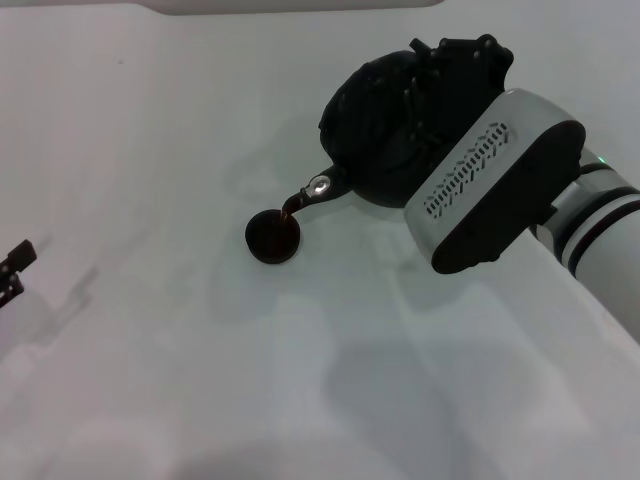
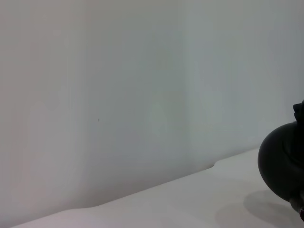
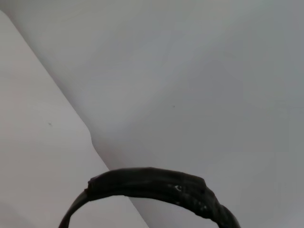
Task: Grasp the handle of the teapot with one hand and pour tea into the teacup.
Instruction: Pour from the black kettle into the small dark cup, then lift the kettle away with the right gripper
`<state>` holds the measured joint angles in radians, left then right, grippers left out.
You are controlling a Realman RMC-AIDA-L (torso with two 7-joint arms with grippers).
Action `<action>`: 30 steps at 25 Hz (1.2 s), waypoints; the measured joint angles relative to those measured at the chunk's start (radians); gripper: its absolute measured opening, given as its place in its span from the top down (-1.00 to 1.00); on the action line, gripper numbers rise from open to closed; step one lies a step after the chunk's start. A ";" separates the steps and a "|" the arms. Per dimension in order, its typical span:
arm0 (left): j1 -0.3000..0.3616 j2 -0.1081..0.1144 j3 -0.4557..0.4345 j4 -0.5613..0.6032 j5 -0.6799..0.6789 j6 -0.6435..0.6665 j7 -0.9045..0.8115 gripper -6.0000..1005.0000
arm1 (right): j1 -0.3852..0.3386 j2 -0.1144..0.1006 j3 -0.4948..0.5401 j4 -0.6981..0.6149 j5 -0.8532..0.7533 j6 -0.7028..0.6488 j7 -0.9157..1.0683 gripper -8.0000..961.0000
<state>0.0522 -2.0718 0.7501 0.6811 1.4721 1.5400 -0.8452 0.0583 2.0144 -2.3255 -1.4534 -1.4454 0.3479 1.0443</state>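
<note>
The black-green teapot [image 1: 385, 120] hangs tilted above the table from my right gripper [image 1: 452, 62], which is shut on the handle [image 3: 156, 187]. The grip itself shows dark against the pot in the head view. The spout's silver cap [image 1: 319, 185] points down to the left, and a thin brown stream of tea [image 1: 291, 208] runs from it into the small dark teacup [image 1: 272, 237], which stands on the table just below the spout. The pot's round side also shows in the left wrist view [image 2: 282, 161]. My left gripper [image 1: 14, 272] is parked at the far left edge, open and empty.
The white table [image 1: 150, 150] spreads around the cup. Its far edge has a grey strip [image 1: 300, 8] at the top of the head view. My right forearm [image 1: 520, 180] crosses the right side above the table.
</note>
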 joint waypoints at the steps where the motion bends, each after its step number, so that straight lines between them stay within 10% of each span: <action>1: 0.000 0.000 0.000 0.000 0.000 0.000 0.000 -0.34 | 0.000 0.000 0.000 0.001 0.001 0.000 0.000 0.76; 30: -0.003 0.001 0.000 -0.002 0.002 -0.002 0.000 -0.20 | 0.000 0.000 -0.002 0.005 0.000 -0.001 0.003 0.76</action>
<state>0.0495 -2.0708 0.7501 0.6795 1.4739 1.5385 -0.8451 0.0581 2.0139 -2.3270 -1.4485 -1.4457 0.3468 1.0475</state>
